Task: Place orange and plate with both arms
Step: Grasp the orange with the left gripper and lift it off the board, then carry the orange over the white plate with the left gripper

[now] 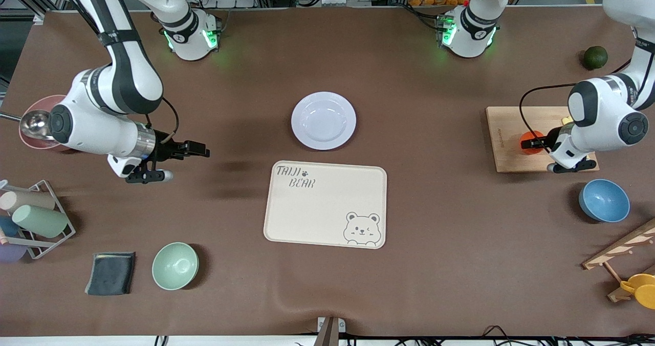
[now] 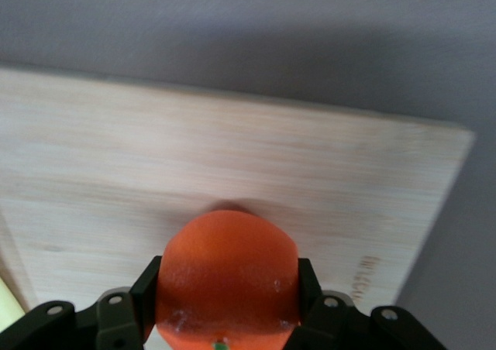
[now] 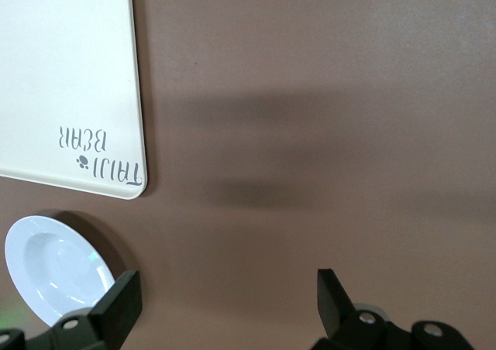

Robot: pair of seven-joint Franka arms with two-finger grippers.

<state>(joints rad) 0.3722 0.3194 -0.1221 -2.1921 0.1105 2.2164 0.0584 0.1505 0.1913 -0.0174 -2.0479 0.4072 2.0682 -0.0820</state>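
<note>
The orange (image 1: pixel 530 142) lies on a wooden board (image 1: pixel 506 136) toward the left arm's end of the table. My left gripper (image 1: pixel 533 142) is shut on it. In the left wrist view both fingers (image 2: pixel 146 292) press the sides of the orange (image 2: pixel 227 269) over the board (image 2: pixel 232 156). The pale lavender-white plate (image 1: pixel 323 120) sits at the table's middle, farther from the front camera than the cream bear tray (image 1: pixel 325 204). My right gripper (image 1: pixel 197 149) is open and empty over bare table beside the tray. Its wrist view shows the plate (image 3: pixel 54 269) and the tray (image 3: pixel 62 79).
A dark green fruit (image 1: pixel 595 57) and a blue bowl (image 1: pixel 604 200) lie near the board. A green bowl (image 1: pixel 175 265), a dark cloth (image 1: pixel 110 273), a wire rack of cups (image 1: pixel 36 218) and a pink bowl with a ladle (image 1: pixel 38 123) are at the right arm's end.
</note>
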